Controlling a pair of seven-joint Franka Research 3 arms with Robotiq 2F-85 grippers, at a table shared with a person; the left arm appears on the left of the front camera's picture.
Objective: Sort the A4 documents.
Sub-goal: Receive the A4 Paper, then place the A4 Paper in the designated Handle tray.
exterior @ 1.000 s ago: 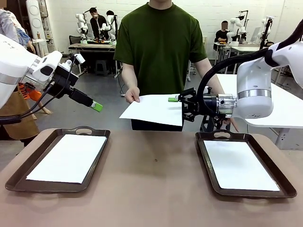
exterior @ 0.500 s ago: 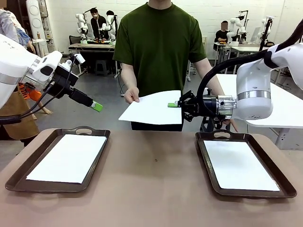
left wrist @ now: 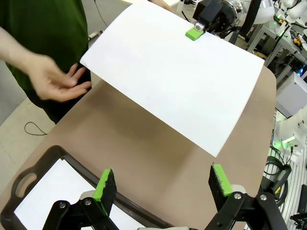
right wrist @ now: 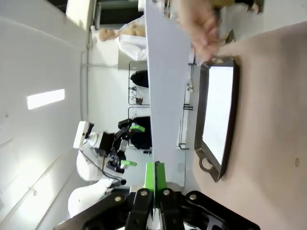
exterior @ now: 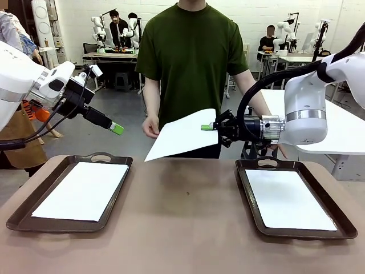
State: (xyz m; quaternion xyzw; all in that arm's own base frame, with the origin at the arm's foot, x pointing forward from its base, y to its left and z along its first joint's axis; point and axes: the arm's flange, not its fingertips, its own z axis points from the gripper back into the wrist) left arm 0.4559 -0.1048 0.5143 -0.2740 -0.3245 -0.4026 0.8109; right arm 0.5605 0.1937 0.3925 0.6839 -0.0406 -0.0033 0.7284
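A4 documents partly sorted: one sheet (exterior: 82, 191) in left tray (exterior: 23, 214), one (exterior: 288, 200) in right tray (exterior: 342, 220), third sheet (exterior: 182, 135) pinched edge-on in right claw (exterior: 208, 127) above desk (exterior: 182, 228), unplaced; left claw (left wrist: 163, 184) wide, idle.

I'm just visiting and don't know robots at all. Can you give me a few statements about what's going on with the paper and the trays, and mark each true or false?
1. The right pincer is clamped on an edge of a white sheet held in the air. True.
2. The person's hand is gripping that sheet. False: the hand is open and off the paper.
3. The left pincer holds a sheet too. False: it is open and empty, raised above the table.
4. Each of the two brown trays, the left tray and the right tray, has white paper lying in it. True.
5. The airborne sheet lies flat on the table. False: it hangs tilted above the table.
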